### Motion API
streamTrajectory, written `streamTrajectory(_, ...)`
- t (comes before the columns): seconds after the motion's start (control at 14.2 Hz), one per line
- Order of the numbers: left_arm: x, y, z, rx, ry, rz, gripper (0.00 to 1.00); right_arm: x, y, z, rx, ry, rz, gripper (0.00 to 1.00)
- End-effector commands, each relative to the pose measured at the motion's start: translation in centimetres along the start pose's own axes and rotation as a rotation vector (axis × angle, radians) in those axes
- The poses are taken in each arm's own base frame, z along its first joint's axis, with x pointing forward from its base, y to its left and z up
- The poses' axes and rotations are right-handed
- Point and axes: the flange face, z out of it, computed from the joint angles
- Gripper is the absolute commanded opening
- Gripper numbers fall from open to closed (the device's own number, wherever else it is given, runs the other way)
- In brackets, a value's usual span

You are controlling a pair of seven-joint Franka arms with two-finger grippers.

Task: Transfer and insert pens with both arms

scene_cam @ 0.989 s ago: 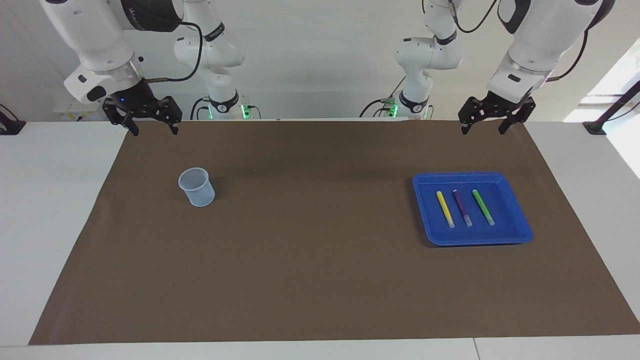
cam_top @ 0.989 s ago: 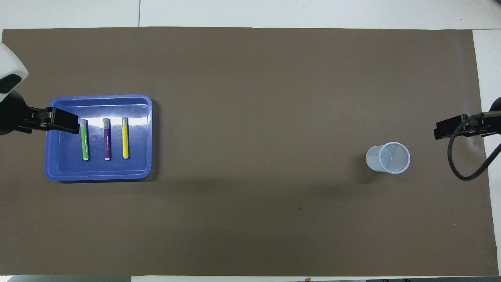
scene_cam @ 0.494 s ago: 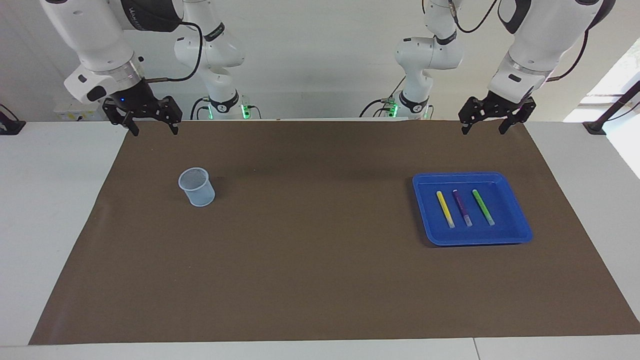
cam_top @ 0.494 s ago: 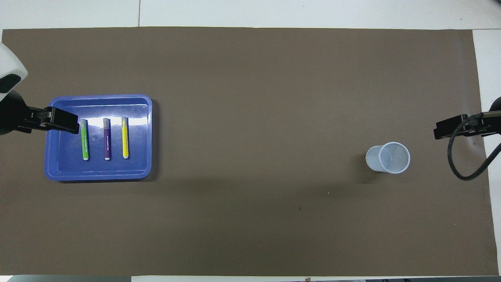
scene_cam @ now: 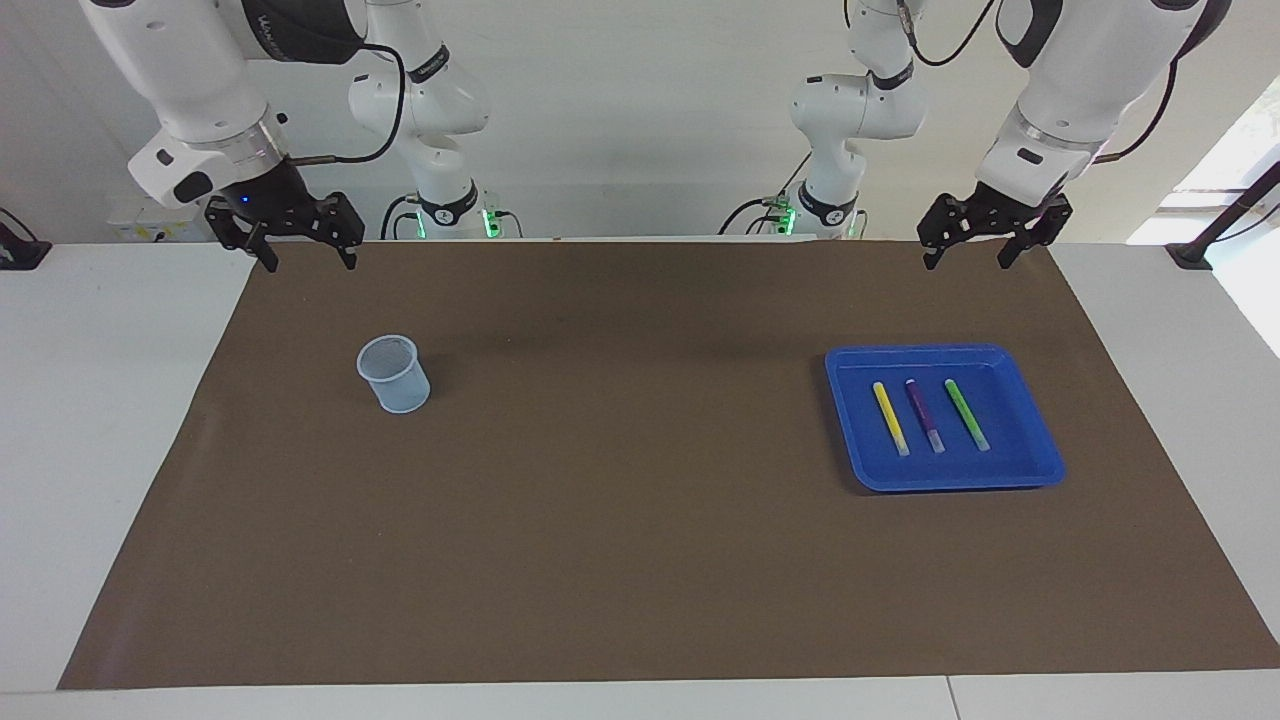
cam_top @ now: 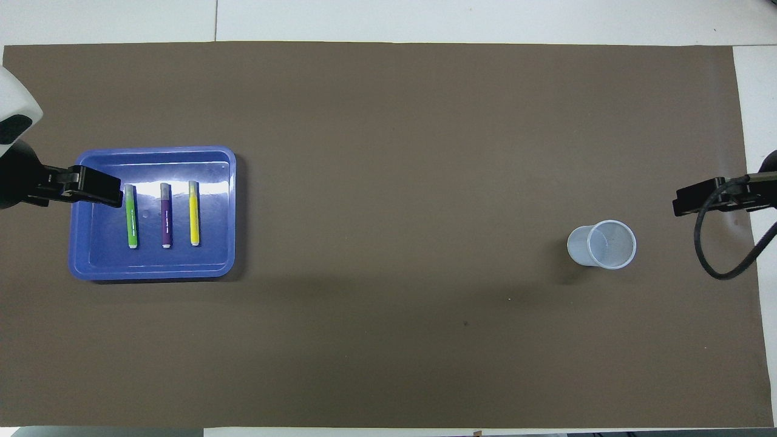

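Pens (scene_cam: 930, 415): lay side by side in blue tray (scene_cam: 1040, 462), at 6 o'clock from left gripper (scene_cam: 981, 258)
Left gripper: raised, wide open, empty; waiting
Right gripper (scene_cam: 303, 258): wide open, empty; cup (scene_cam: 394, 374) at 5 o'clock

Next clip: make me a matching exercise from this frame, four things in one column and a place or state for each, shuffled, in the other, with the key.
Things
1. purple pen
2. green pen
3. mesh cup
4. left gripper

Places or states
A. stands alone on the brown mat, toward the right arm's end
B. lies in the blue tray, outermost toward the left arm's end
C. raised, open, holding nothing
D. lies in the tray between the other two pens

Pairs: 1-D, 2-B, 3-A, 4-C
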Motion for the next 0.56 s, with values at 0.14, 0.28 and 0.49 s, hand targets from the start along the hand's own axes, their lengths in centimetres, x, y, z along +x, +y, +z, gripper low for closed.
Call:
streamTrajectory(0.14,-0.4,-0.16,-0.05,-0.01,0.012,-0.003,1.0,-0.35,0.23,-0.09,0.019,-0.001,-0.012,1.0)
streamTrajectory(0.28,-0.62,-0.34,0.09,-0.01,0.006,-0.004,1.0,-0.37,0.31,-0.08,0.019,-0.003,-0.01,1.0)
streamTrajectory(0.49,-0.59,-1.15,0.34,-0.01,0.004,-0.018,1.0,-0.37,0.31,-0.08,0.019,-0.003,-0.01,1.0)
